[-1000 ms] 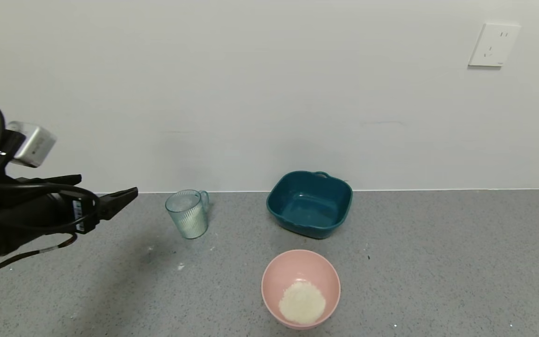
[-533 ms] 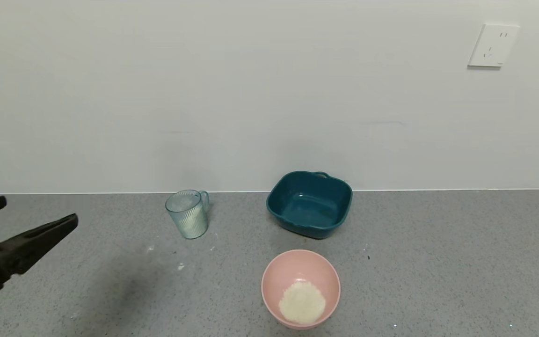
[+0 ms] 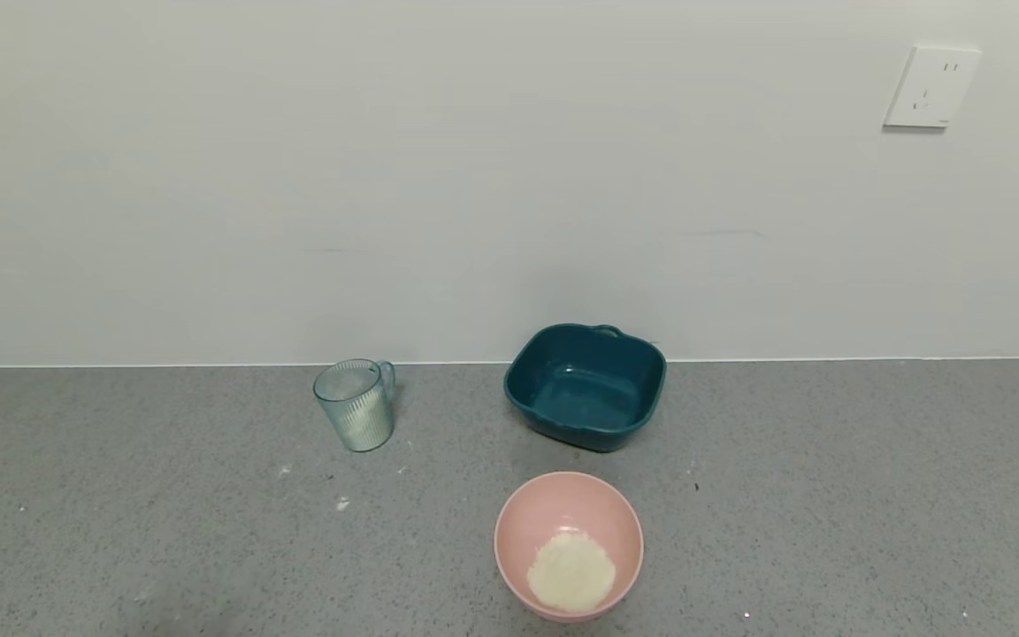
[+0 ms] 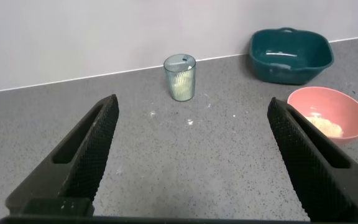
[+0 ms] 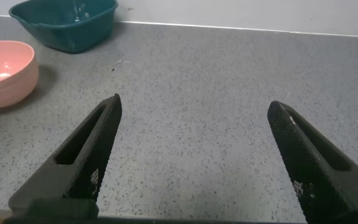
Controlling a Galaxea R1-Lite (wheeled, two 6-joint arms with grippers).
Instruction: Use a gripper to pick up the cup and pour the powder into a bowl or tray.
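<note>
The pale blue-green ribbed cup (image 3: 356, 403) stands upright near the wall, left of centre, with some white powder in its bottom; it also shows in the left wrist view (image 4: 180, 77). The pink bowl (image 3: 527, 509) sits nearer me and holds a heap of cream powder (image 3: 570, 571); it shows in the left wrist view (image 4: 340, 102) and the right wrist view (image 5: 5, 71). Neither gripper is in the head view. My left gripper (image 4: 192, 102) is open and empty, well back from the cup. My right gripper (image 5: 194, 102) is open and empty over bare counter, to the right of the bowl.
A dark teal tub (image 3: 587, 386) with handles stands against the wall behind the bowl. Small white powder specks (image 3: 341, 503) lie on the grey counter in front of the cup. A wall socket (image 3: 931, 86) is at the upper right.
My left arm has drawn back to the left and out of the head view. The cup, bowl and tub have not moved.
</note>
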